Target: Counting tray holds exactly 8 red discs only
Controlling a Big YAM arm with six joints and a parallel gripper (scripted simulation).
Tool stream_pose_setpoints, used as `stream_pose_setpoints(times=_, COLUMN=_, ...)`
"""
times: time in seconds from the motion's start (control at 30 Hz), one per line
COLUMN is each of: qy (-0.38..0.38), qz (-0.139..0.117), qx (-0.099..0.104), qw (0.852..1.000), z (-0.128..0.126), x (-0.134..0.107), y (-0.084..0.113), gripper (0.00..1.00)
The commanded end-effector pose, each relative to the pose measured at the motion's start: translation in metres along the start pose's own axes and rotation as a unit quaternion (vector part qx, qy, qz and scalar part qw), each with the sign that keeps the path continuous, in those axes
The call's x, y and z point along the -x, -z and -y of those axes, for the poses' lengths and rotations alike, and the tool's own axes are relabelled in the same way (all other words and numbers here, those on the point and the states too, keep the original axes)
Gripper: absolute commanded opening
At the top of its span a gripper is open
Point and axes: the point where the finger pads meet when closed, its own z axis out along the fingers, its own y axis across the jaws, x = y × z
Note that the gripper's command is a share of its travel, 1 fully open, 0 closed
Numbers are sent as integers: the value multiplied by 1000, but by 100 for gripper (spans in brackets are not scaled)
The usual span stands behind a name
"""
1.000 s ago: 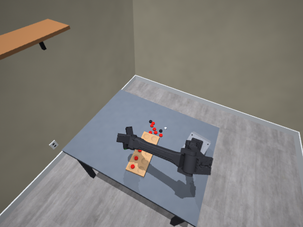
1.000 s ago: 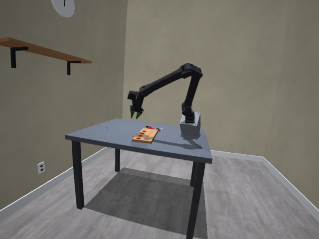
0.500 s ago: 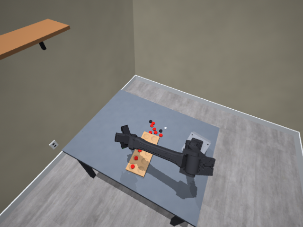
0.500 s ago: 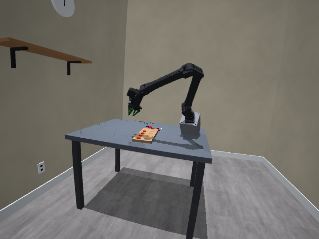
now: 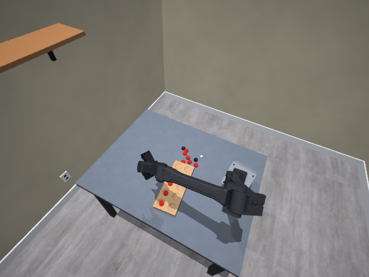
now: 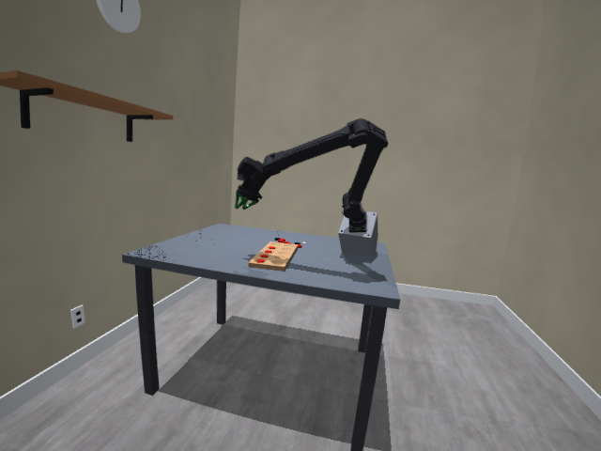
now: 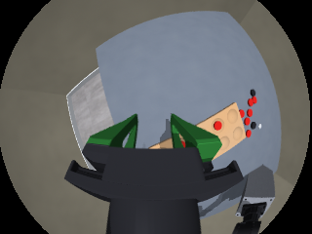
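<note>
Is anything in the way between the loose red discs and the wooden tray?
Nothing visible blocks the short gap from the loose red discs to the tray; a black disc lies beside them, though.

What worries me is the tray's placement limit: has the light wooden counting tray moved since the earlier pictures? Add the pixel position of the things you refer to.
No. In the top view, the light wooden counting tray (image 5: pixel 165 209) (image 6: pixel 267 265) (image 7: pixel 207 123) keeps its place and angle against the blue-grey table (image 5: pixel 125 149) (image 6: pixel 184 242) (image 7: pixel 161 58).
</note>
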Motion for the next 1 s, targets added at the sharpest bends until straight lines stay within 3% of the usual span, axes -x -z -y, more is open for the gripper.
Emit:
stream_pose_setpoints(times=0.0, qy=32, qz=7, qx=12, qw=999, z=-8, x=7, y=-2, gripper=46)
stream_pose_setpoints(times=0.07, qy=33, qz=7, qx=12, qw=999, z=-8, x=6, y=-3, gripper=46)
stream_pose_setpoints(times=0.1, qy=84, qz=71, qx=43, qw=993, z=-42, x=41, y=31, gripper=46)
stream_pose_setpoints(times=0.2, qy=85, qz=66, qx=45, qw=993, z=-43, x=39, y=30, gripper=46)
stream_pose_setpoints(times=0.23, qy=83, qz=52, qx=36, qw=995, z=-34, x=31, y=16, gripper=46)
stream_pose_setpoints(times=0.3, qy=79, qz=42, qx=25, qw=996, z=-21, x=23, y=7, gripper=46)
stream_pose_setpoints(times=0.33, qy=130, qz=106, qx=50, qw=985, z=-53, x=56, y=43, gripper=46)
stream_pose_setpoints(times=0.43, qy=130, qz=104, qx=52, qw=985, z=-54, x=55, y=42, gripper=46)
stream_pose_setpoints(times=0.5, qy=128, qz=81, qx=39, qw=988, z=-41, x=42, y=21, gripper=46)
stream_pose_setpoints(times=0.57, qy=125, qz=76, qx=33, qw=989, z=-32, x=38, y=17, gripper=46)
stream_pose_setpoints(times=0.6, qy=175, qz=144, qx=55, qw=972, z=-64, x=70, y=56, gripper=46)
stream_pose_setpoints(times=0.7, qy=176, qz=141, qx=57, qw=973, z=-65, x=69, y=55, gripper=46)
stream_pose_setpoints(times=0.77, qy=174, qz=119, qx=46, qw=976, z=-55, x=58, y=34, gripper=46)
stream_pose_setpoints(times=0.83, qy=170, qz=111, qx=36, qw=979, z=-40, x=51, y=27, gripper=46)
stream_pose_setpoints(times=0.87, qy=220, qz=183, qx=56, qw=957, z=-76, x=85, y=70, gripper=46)
stream_pose_setpoints(times=0.97, qy=220, qz=183, qx=56, qw=957, z=-76, x=85, y=70, gripper=46)
